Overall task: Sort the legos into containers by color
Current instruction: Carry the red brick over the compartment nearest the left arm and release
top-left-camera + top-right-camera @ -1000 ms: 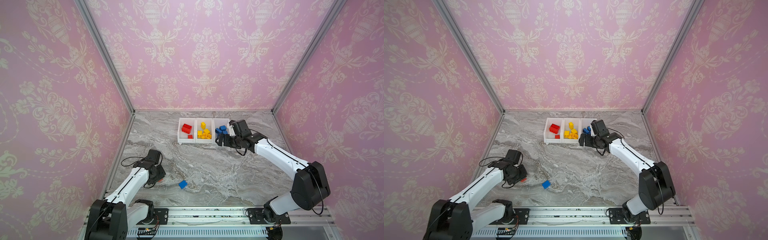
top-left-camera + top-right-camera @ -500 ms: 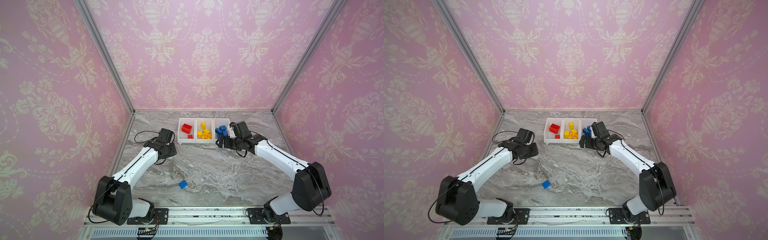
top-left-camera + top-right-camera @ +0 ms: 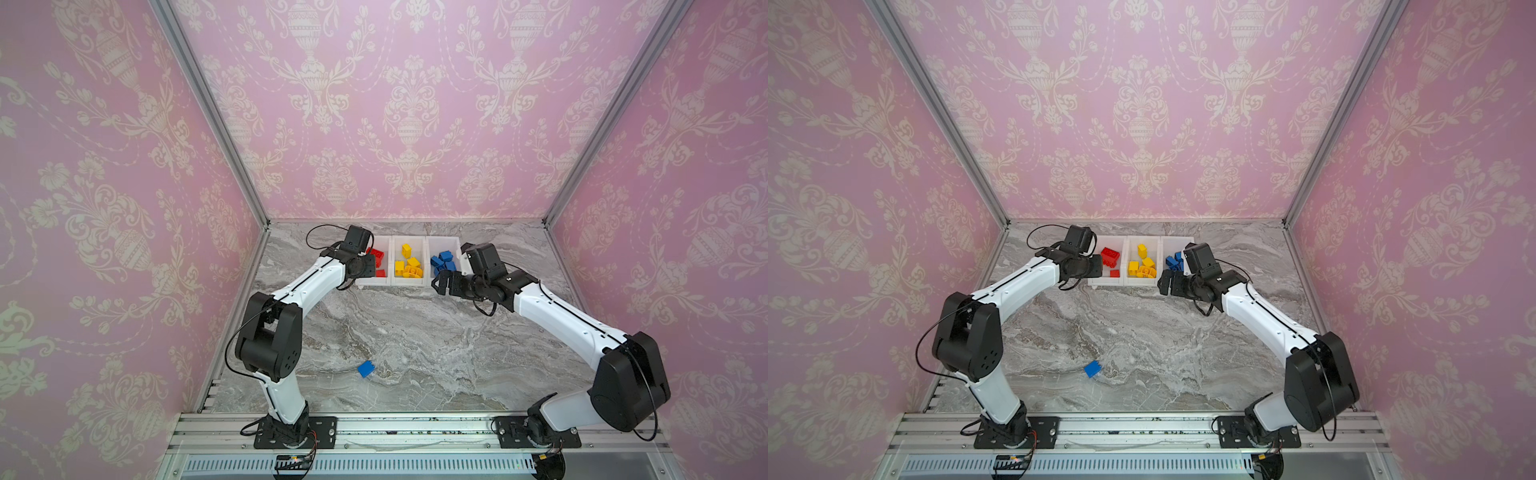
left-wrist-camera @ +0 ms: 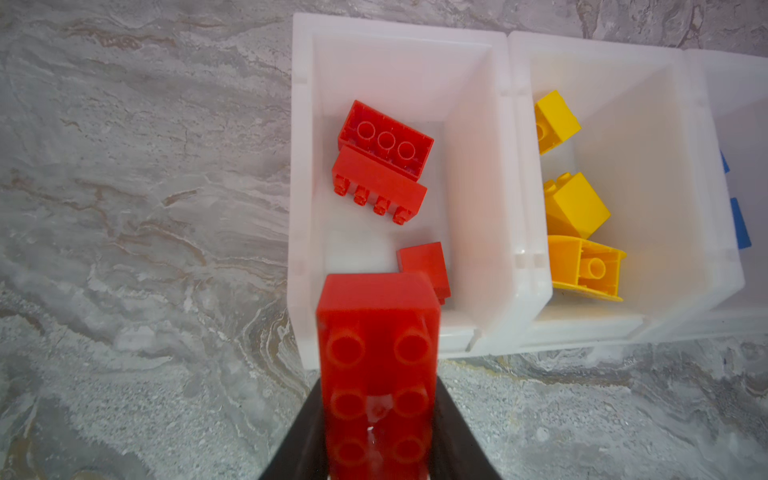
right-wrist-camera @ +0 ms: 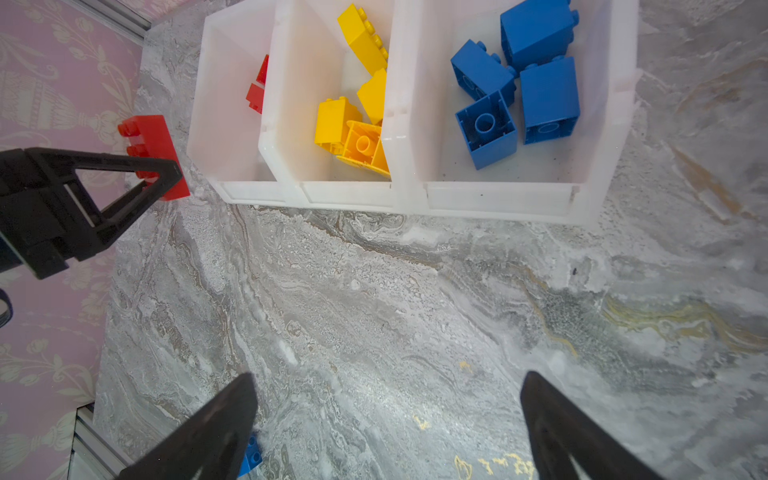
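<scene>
The left hand (image 4: 376, 399) grips a long red studded plastic brick (image 4: 376, 357) at the rim of the white translucent red-brick bin (image 4: 301, 166), and it likely needs to move over the opening and let go, while the right hand (image 5: 388, 384) gapes wide and empty.

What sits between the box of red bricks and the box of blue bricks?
The middle container, holding only yellow legos. It shows in both top views.

On the table (image 3: 415, 332), the containers (image 3: 409, 282) stand in a row at twelve o'clock with legos (image 3: 413, 262) in every bin, one loose brick (image 3: 366, 368) lies well apart at seven o'clock, a held brick (image 4: 376, 332) hangs in the left gripper (image 4: 376, 399) at the row's nine-o'clock end, and the right gripper (image 5: 388, 378) hovers at its four o'clock.
</scene>
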You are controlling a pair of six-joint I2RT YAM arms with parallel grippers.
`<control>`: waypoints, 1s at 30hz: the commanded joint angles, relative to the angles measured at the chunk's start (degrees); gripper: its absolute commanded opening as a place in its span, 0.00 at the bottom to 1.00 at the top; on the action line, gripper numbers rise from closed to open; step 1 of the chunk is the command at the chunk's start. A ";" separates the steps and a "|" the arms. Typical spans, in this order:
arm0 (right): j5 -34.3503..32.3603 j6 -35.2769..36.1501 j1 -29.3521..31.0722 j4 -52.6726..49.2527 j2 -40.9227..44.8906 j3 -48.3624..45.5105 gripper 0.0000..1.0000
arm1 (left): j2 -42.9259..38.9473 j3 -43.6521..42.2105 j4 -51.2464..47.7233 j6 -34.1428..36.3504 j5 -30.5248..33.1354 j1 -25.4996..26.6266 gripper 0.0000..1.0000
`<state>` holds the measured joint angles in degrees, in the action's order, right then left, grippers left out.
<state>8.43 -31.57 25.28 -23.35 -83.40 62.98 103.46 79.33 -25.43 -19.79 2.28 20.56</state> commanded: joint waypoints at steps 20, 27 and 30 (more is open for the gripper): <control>-0.26 -0.51 1.39 -1.35 2.29 0.54 1.00 | 11.50 10.70 3.78 6.03 3.74 1.22 0.67; -0.08 -0.31 1.77 -1.25 1.41 1.05 1.00 | 8.85 9.07 3.99 6.09 4.02 1.90 0.67; -0.32 -0.33 1.80 -1.32 1.52 1.00 1.00 | 7.41 7.80 4.16 5.31 3.55 2.37 0.68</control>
<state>8.21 -31.55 26.79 -23.42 -82.59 63.00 114.52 88.29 -21.82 -14.83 4.91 22.33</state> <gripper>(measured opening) 0.998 0.675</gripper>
